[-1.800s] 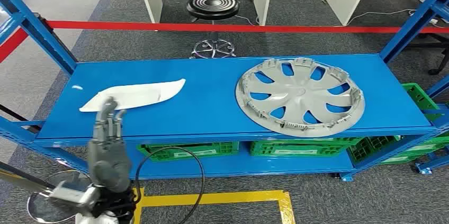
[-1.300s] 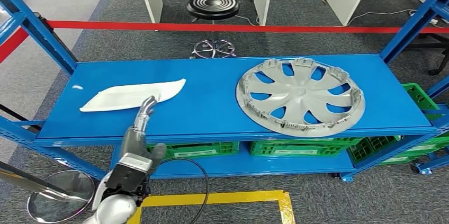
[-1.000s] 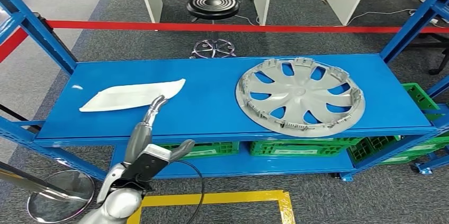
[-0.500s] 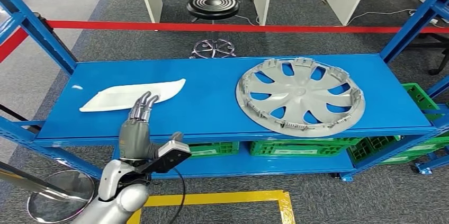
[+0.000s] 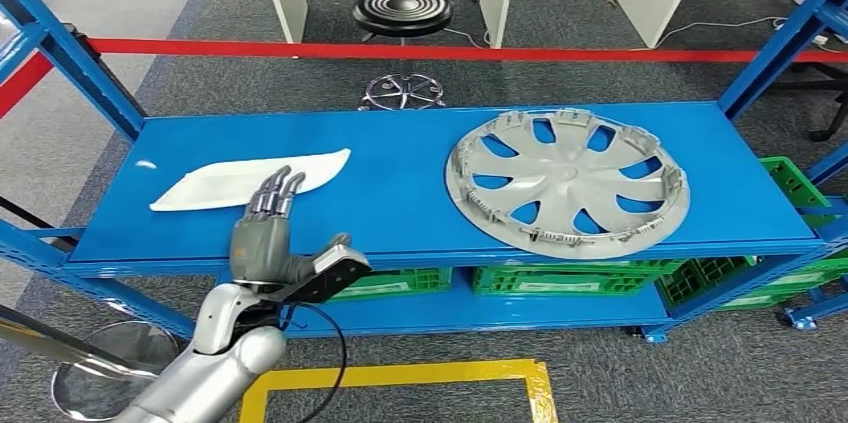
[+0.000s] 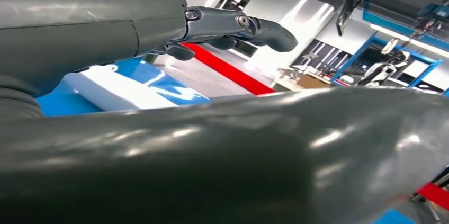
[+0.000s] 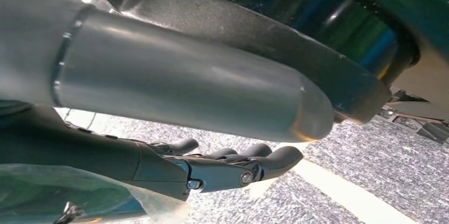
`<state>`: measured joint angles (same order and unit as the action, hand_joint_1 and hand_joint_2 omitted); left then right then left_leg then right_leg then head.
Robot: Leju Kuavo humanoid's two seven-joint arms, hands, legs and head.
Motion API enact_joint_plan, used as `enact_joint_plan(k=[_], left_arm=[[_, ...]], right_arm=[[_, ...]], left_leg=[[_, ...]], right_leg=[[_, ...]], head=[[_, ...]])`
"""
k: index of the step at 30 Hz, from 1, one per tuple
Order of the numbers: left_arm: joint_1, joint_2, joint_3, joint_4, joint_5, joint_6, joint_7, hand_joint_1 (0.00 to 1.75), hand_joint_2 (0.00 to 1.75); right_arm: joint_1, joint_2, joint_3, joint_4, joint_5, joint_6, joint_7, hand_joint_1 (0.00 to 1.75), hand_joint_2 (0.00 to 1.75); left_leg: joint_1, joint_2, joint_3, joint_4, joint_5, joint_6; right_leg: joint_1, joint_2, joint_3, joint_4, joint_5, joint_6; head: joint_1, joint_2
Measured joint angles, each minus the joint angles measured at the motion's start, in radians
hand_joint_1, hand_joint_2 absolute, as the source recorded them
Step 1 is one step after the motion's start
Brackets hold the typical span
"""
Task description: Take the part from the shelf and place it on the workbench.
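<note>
Head view, empty spread left hand point(image 5: 262, 238) reaching white part point(image 5: 245, 181), right wrist view, right hand point(image 7: 212, 168) loosely extended

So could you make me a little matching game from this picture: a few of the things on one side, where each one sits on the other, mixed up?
Things:
1. white part
2. wheel cover
3. green crates
4. black stool

Places:
A. on the floor beyond the red tape
B. on the right of the blue shelf top
C. on the lower level, under the shelf top
D. on the left of the shelf top, at the fingertips of the left hand

Pairs: 1-D, 2-B, 3-C, 4-A
</note>
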<state>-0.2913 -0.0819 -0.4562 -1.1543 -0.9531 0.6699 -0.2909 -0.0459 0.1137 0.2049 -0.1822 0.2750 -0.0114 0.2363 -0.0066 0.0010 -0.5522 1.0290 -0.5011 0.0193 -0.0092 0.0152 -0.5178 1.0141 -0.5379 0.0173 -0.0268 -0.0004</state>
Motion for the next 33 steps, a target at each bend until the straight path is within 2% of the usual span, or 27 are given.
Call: enact_joint_plan(k=[1,16,21,26,30,33], left_arm=[[-0.013,-0.002,0.000,0.016,-0.008,0.000,0.003,0.00,1.75],[-0.189,-0.017,-0.006,0.244,-0.072,-0.039,0.059,0.00,1.75],[-0.216,-0.017,-0.016,0.310,-0.061,-0.144,0.060,0.00,1.75],[-0.225,-0.015,-0.037,0.359,-0.070,-0.202,0.076,0.00,1.75],[-0.243,-0.011,-0.049,0.391,-0.085,-0.213,0.086,0.00,1.75],[-0.263,-0.007,-0.059,0.415,-0.127,-0.174,0.124,0.00,1.75]], right_arm=[[0.000,0.000,0.000,0.000,0.003,0.001,0.000,0.00,0.00],[-0.005,-0.001,0.009,0.000,0.029,0.006,0.003,0.00,0.00],[-0.006,-0.002,0.009,0.000,0.029,0.009,0.004,0.00,0.00],[-0.006,-0.002,0.009,0.000,0.030,0.011,0.005,0.00,0.00],[-0.006,-0.002,0.009,0.000,0.030,0.012,0.006,0.00,0.00],[-0.006,-0.003,0.008,0.000,0.029,0.012,0.006,0.00,0.00]], left_leg=[[0.000,0.000,0.000,0.000,0.000,0.000],[0.000,0.000,0.000,0.000,0.000,0.000],[0.000,0.000,0.000,0.000,0.000,0.000],[0.000,0.000,0.000,0.000,0.000,0.000],[0.000,0.000,0.000,0.000,0.000,0.000],[0.000,0.000,0.000,0.000,0.000,0.000]], right_leg=[[0.000,0.000,0.000,0.000,0.000,0.000],[0.000,0.000,0.000,0.000,0.000,0.000],[0.000,0.001,0.000,0.000,0.000,0.000],[0.000,0.001,0.000,0.000,0.000,0.000],[0.000,0.000,0.000,0.000,0.000,0.000],[0.000,0.000,0.001,0.000,0.000,0.000]], head=[[0.000,0.000],[0.000,0.000],[0.000,0.000],[0.000,0.000],[0.000,0.000],[0.000,0.000]])
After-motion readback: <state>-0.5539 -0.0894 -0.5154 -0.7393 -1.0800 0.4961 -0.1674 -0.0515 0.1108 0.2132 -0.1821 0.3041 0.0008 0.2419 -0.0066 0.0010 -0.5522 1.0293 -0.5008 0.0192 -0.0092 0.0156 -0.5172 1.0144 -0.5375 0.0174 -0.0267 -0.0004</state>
